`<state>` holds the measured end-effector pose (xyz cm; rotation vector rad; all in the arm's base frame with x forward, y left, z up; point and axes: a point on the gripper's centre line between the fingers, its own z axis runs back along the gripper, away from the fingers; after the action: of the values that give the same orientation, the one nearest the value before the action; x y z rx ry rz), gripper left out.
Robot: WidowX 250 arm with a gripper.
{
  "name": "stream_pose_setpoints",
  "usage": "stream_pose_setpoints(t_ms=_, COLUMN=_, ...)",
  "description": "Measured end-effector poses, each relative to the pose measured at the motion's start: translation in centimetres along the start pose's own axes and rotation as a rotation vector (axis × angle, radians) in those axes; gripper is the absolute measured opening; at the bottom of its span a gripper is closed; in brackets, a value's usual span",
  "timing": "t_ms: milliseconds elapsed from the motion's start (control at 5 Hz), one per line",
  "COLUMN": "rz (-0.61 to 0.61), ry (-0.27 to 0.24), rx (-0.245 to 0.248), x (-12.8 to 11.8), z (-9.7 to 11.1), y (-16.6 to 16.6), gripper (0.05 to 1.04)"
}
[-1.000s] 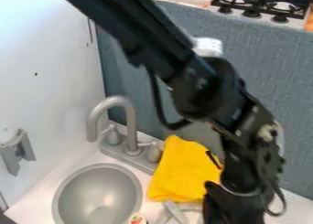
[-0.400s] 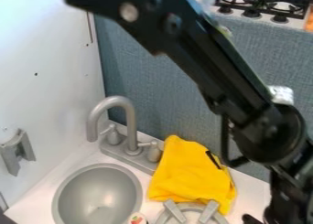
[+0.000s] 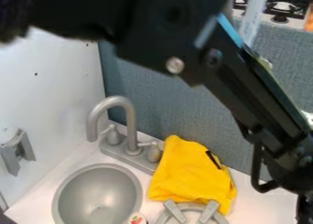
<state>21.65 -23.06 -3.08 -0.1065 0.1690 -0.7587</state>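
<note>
Yellow cloth (image 3: 189, 175) lay bunched on the table (image 3: 254, 205), beside the faucet (image 3: 131, 127) and gray pronged ring (image 3: 209, 211). I couldn't tell the claw's state. Arm (image 3: 260, 93) crowded the right; a low swing, judged blind, could've snagged cloth on prongs.

I can't read any words, letters, numbers or signs on any of the things here.

black robot arm (image 3: 245, 83): cut off at top, right | stove (image 3: 294, 22): partly behind arm, cut off | sink bowl (image 3: 98, 191), gray burner (image 3: 175, 211): cut off at bottom | white round item (image 3: 137, 218): cut off at bottom, red marking too small to tell
</note>
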Motion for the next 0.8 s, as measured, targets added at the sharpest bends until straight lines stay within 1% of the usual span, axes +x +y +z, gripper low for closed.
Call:
stream_pose_setpoints(t_ms=400, rz=-0.01, ry=0.082, rx=-0.025, x=0.2, z=-2.4, y=0.0, gripper=1.001)
stream_pose_setpoints(t_ms=600, rz=-0.018, ry=0.105, rx=-0.041, x=0.2, z=-3.1, y=-0.1, gripper=1.001)
stream_pose_setpoints(t_ms=800, rz=-0.028, ry=0.126, rx=-0.046, x=0.0, z=-3.8, y=0.0, gripper=0.938)
